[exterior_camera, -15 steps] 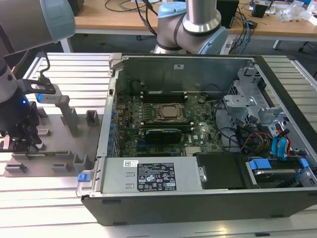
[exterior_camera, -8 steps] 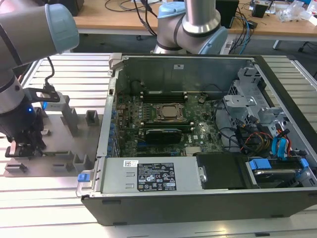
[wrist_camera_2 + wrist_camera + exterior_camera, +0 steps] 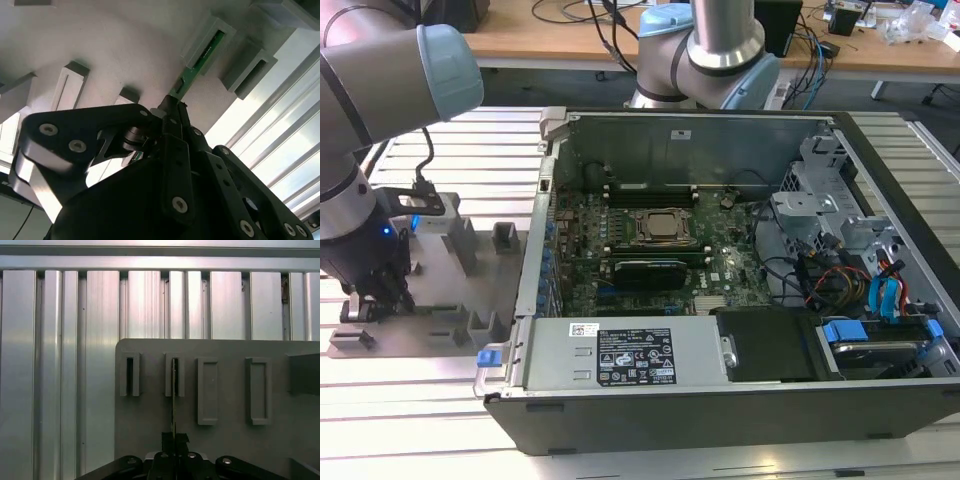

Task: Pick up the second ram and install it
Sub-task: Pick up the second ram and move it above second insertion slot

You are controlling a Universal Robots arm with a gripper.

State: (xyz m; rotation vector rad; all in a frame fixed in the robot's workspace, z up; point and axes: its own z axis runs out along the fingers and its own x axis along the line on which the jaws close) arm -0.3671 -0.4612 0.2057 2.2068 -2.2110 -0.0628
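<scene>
The second ram [image 3: 189,75] is a slim green board standing on edge, and its far end sits in a slot of a grey block [image 3: 209,44]. In the first wrist view the ram [image 3: 173,395] shows edge-on, rising from a slotted block on the grey tray [image 3: 150,435]. My gripper [image 3: 171,107] is closing on the near end of the stick, with the black fingers [image 3: 175,439] not yet pressed against both its faces. In the exterior view the gripper [image 3: 378,295] is low over the tray [image 3: 445,300], at that view's left, outside the computer case.
The open computer case [image 3: 720,400] lies to the exterior view's right of the tray, with the motherboard, CPU socket [image 3: 660,228] and long memory slots [image 3: 650,190] inside. Several empty grey slot blocks [image 3: 258,390] stand on the tray. Ribbed metal table [image 3: 60,365] surrounds everything.
</scene>
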